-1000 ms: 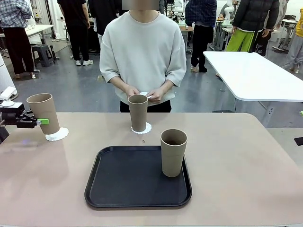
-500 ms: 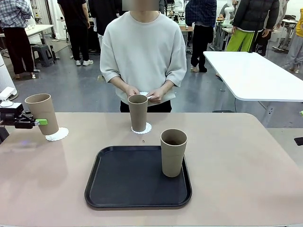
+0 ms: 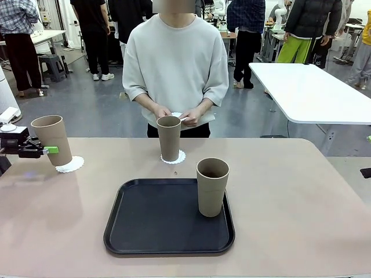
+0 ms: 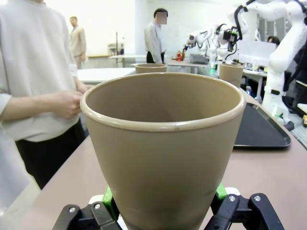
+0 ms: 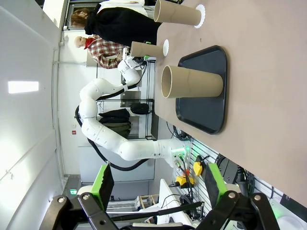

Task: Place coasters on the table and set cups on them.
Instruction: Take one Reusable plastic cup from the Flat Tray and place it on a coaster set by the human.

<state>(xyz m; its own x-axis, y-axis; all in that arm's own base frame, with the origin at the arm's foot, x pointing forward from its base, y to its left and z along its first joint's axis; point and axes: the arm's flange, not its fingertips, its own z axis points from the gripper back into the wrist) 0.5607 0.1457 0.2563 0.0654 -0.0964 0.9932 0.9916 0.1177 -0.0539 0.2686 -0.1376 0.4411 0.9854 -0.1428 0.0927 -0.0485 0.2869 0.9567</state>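
A tan surface (image 3: 301, 197) seen from the robot's side, with a person standing at its far edge, at 12 o'clock.

At the far left, the left gripper (image 3: 51, 149) reaches in at 9 o'clock and is clamped around the lower part of the left cup (image 3: 52, 138), a tall tan tumbler without a handle. The cup leans a little to the left. Its base meets the left doily (image 3: 70, 165), a small white lacy paper round lying at about 10 o'clock from the tray; whether the base rests fully on it cannot be told. In the left wrist view the green pads press on both sides of the cup.

At the middle, the middle cup (image 3: 169, 138) stands upright on the middle doily (image 3: 174, 157), at 12 o'clock from the tray and just in front of the person. The person's hands (image 3: 191, 117) are held together just behind that cup's rim, holding something thin and white.

Nearer the robot lies the black tray (image 3: 156, 226), flat on the surface. The right cup (image 3: 212, 186) stands upright on it, at about 2 o'clock within the tray, near its right rim.

In the right wrist view, the right gripper (image 5: 158, 184) has its jaws spread wide with nothing between them, well away from the cups.
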